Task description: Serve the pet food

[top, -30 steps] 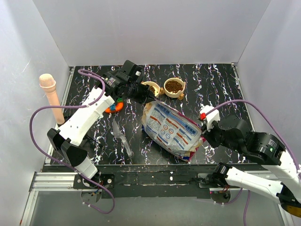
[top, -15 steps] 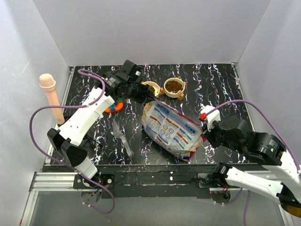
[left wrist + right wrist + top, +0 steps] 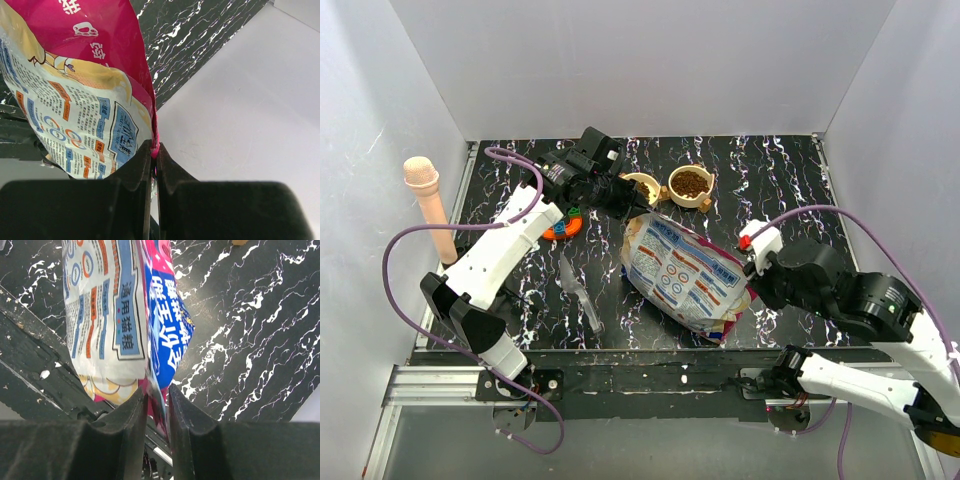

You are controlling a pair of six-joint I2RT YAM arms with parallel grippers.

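Brown pet food fills a small cream bowl at the far middle of a black marbled table. A second cream bowl sits just to its left. Nearer the arms, a glossy pet food bag is held up slanted over the table's middle, its white printed back facing up and its magenta front showing at the edges. The left gripper is clamped tight on the bag's magenta far edge, close to the second bowl. The right gripper is at the bag's opposite, near-right end. Its jaws stand a little apart and straddle the thin edge there without clamping it. Left of the bag lie a clear plastic piece and an orange toy. A pink microphone-shaped object stands upright at the table's left edge.
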